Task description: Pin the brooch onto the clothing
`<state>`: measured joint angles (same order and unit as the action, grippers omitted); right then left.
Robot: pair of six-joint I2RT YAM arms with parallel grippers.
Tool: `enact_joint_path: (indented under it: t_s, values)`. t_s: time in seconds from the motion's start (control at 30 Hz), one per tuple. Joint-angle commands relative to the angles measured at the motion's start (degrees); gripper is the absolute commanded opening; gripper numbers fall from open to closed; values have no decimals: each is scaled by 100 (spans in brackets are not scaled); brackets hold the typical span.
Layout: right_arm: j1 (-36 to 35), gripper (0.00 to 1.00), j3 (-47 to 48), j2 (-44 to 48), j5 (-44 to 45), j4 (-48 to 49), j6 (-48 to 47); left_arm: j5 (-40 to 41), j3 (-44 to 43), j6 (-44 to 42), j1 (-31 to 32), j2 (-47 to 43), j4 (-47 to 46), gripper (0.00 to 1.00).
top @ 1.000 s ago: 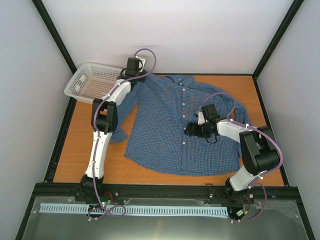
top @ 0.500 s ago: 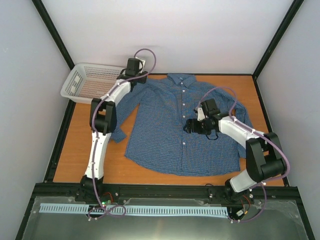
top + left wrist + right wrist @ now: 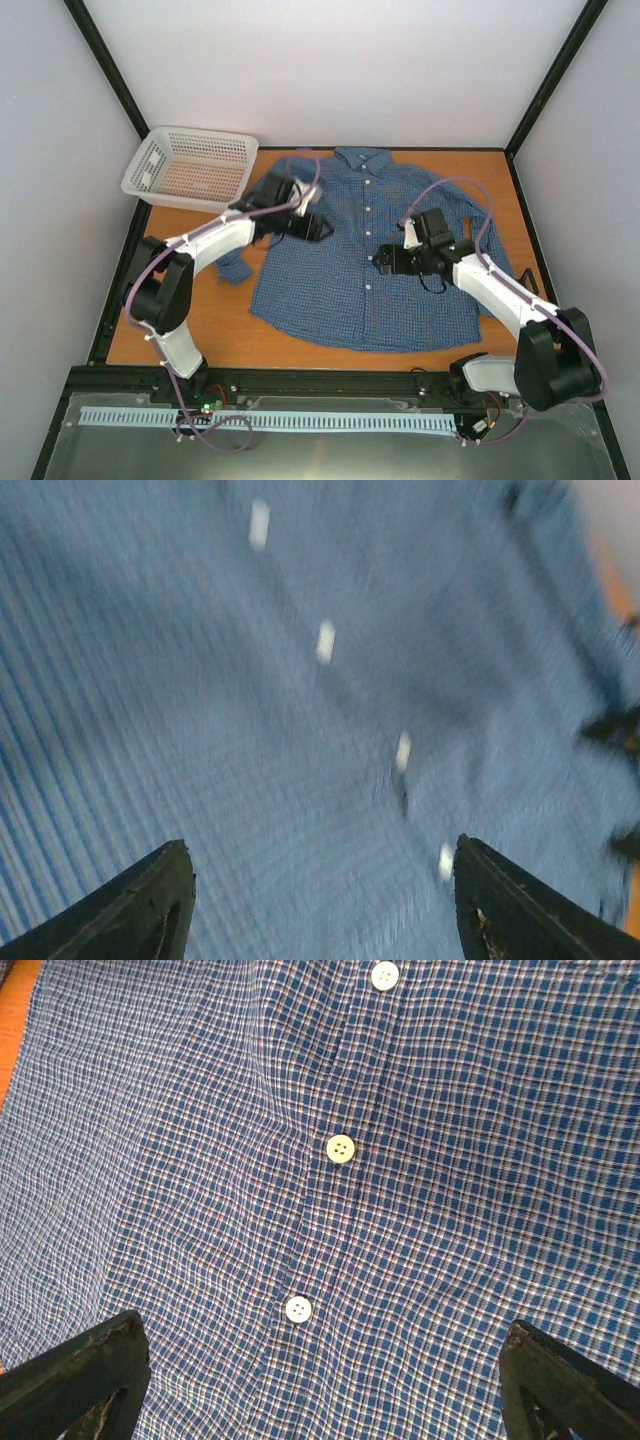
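Flanking the shirt's (image 3: 330, 290) button row (image 3: 341, 1148), left gripper (image 3: 320, 842) and right gripper (image 3: 322, 1320) gaped empty, right nearer; no brooch showed.

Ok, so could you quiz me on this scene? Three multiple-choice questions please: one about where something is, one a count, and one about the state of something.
1. Where does the white basket sit?
A. At the table's far left corner.
B. Between the two arms' bases.
C. At the near right corner.

2. How many white buttons show in the right wrist view?
A. One.
B. Three.
C. Six.

3. How do the right arm's jaws stand?
A. Shut on a button.
B. Open, with nothing between them.
C. Clamped on a sleeve.

Answers:
1 A: it stands off the shirt, at the far left.
2 B: three lie in a row down the front strip.
3 B: both tips stand wide apart over bare cloth.
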<state>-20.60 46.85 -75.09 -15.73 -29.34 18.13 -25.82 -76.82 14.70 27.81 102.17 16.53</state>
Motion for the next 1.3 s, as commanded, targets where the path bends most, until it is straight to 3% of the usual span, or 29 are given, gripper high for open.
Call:
enact_joint_path:
  t_s: [0.0,0.17,0.43,0.63,0.8,1.03,1.27]
  values:
    - [19,93,-160,389,259,10,-1,-248,1318,583,84,-708,731,71]
    - [40,96,-89,592,409,-74,-22,-646,2496,1393,118,-1036,653,78]
    - [42,100,-39,1083,800,-165,40,-578,3118,1943,-338,-756,1198,87]
    - [138,100,139,1046,1021,-289,-214,-498,4120,2463,-1058,-1963,1782,94]
    - [196,100,245,907,1001,-410,-344,-323,3983,2770,-1225,-2914,2267,94]
    - [197,100,-180,363,-103,-468,-313,-1440,3542,2345,-1202,-3403,1415,96]
    - [197,100,-736,104,-154,193,413,-1778,3590,2684,-1176,-3043,-531,98]
